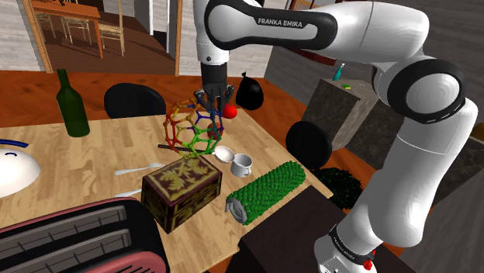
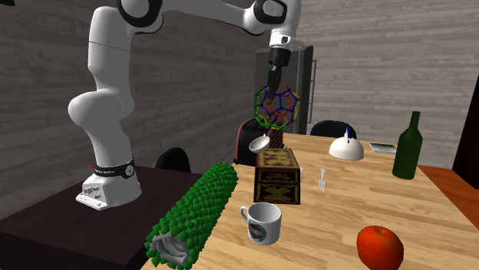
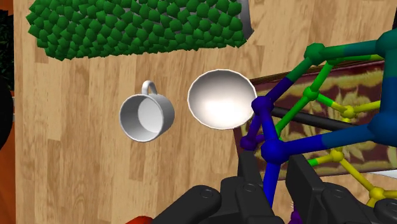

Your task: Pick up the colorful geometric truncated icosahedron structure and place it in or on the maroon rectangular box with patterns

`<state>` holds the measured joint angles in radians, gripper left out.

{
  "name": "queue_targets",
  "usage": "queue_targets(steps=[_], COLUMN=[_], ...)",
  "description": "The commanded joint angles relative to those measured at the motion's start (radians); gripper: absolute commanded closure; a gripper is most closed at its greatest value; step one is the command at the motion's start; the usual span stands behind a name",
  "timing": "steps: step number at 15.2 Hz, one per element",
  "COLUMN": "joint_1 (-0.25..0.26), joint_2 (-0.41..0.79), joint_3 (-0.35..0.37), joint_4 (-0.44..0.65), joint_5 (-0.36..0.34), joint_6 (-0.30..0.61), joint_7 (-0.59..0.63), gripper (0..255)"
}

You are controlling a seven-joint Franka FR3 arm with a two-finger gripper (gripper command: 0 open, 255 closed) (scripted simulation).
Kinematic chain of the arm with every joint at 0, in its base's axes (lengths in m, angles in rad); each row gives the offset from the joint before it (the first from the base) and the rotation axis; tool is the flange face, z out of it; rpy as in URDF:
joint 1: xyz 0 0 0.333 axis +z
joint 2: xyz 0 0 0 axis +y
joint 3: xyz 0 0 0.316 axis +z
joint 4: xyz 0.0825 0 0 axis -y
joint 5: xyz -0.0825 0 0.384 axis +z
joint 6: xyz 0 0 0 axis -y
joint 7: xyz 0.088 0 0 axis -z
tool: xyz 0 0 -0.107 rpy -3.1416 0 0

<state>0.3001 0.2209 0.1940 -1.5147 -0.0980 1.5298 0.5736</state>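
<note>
The truncated icosahedron (image 1: 191, 126) is a wire frame of blue, green, yellow and red struts. It hangs in the air under my gripper (image 1: 211, 98), which is shut on one of its upper struts. In the wrist view both fingers (image 3: 252, 173) clasp a blue strut of the frame (image 3: 275, 151). The maroon box (image 1: 181, 191) with a gold leaf pattern stands on the wooden table, below and slightly in front of the frame. In the second exterior view the frame (image 2: 276, 106) hangs above the box (image 2: 277, 175), well apart from its lid. Through the frame the box's lid (image 3: 356, 139) shows beneath.
A dark-handled ladle with a white bowl hangs in the air, caught in the frame. A white mug (image 1: 243, 163) sits beside the box, with a green studded roll (image 1: 264, 192) nearer the table edge. A green bottle (image 1: 74, 105), a red apple (image 2: 379, 247), forks (image 2: 322, 179) and a toaster (image 1: 70, 240) share the table.
</note>
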Motion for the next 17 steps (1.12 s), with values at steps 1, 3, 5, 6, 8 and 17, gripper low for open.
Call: queue_targets(steps=[1,3,5,6,8,17], joint_1=[0.011,0.010,0.009,0.009,0.008,0.007], joint_2=[0.008,0.007,0.007,0.007,0.008,0.025], joint_3=[0.007,0.006,0.006,0.006,0.006,0.004], joint_4=[0.002,-0.026,-0.053,-0.066,-0.092,-0.190], joint_5=[0.001,0.001,0.001,0.001,0.000,-0.005], joint_6=[0.006,0.033,0.060,0.073,0.099,0.214], joint_7=[0.019,0.020,0.022,0.023,0.024,0.033], gripper=[255,255,255,255,255,255])
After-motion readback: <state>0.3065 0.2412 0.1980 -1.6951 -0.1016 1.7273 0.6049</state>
